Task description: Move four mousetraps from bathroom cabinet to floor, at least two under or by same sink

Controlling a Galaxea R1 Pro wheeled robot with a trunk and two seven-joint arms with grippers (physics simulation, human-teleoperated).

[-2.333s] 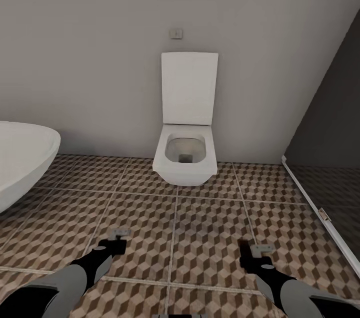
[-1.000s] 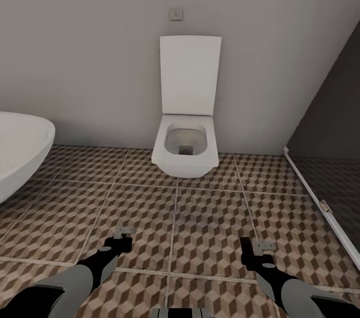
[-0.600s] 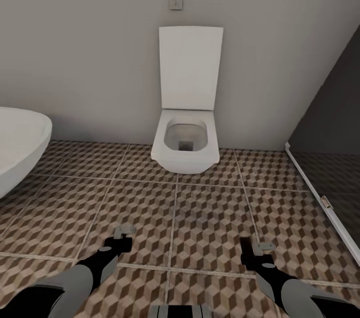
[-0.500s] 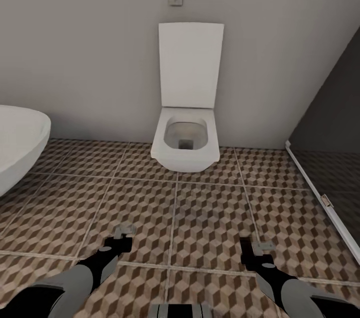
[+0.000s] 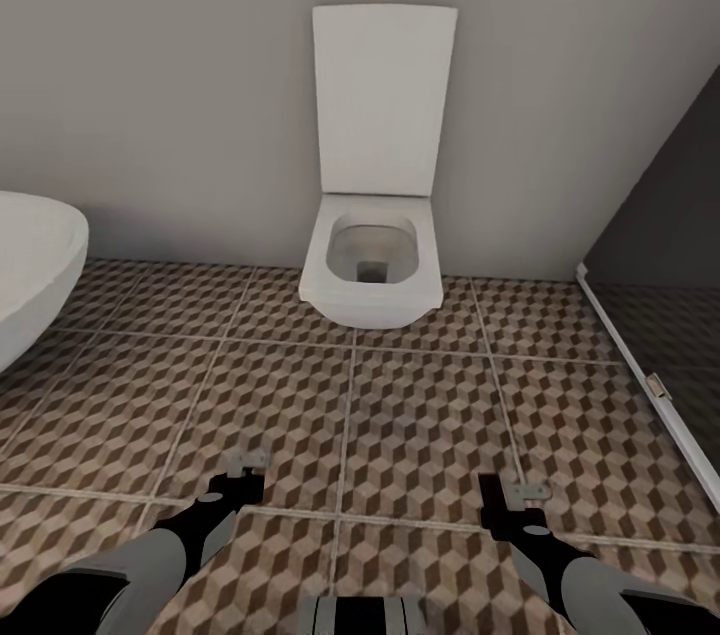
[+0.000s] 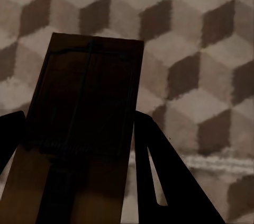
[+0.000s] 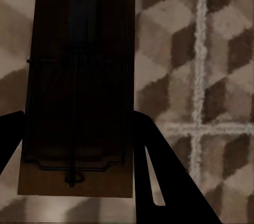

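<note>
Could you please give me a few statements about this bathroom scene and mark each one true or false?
1. The left pincer holds a mousetrap. True.
2. The right pincer is empty. False: it grips a second mousetrap.
3. The toilet has its lid closed. False: the lid stands upright against the wall.
4. The bathroom floor has a cube-patterned tiling. True.
5. A white bathtub is to the toilet's left in the head view. True.
</note>
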